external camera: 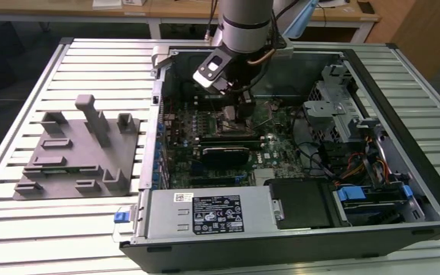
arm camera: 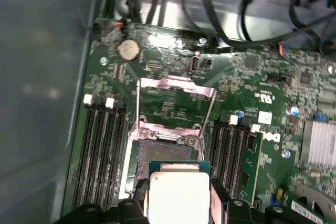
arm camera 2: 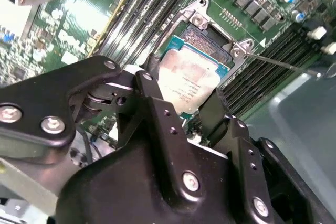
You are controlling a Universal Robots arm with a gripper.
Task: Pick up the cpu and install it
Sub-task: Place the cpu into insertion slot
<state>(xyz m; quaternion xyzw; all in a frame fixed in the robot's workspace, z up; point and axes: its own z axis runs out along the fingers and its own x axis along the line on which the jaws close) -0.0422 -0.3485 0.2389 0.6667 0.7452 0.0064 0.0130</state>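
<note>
The gripper [arm camera 2: 184, 98] is clamping the cpu [arm camera: 178, 195] by two opposite edges and is holding it just over the open socket [arm camera: 164, 153].

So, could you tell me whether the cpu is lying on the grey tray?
No, the gripper holds the cpu between its fingers at the open socket.

Socket [arm camera: 163, 153] under the cpu [arm camera: 179, 195] lies uncovered, load plate [arm camera: 176, 85] raised, memory slots [arm camera: 102, 150] flanking

Support: slatted metal table [external camera: 44, 229], pale, ribbed lengthwise.
Exterior view's left: grey tray [external camera: 67, 172] with upright posts, laid flat on the table.
Exterior view's right: open computer case [external camera: 297, 252], set just beside the tray.
</note>
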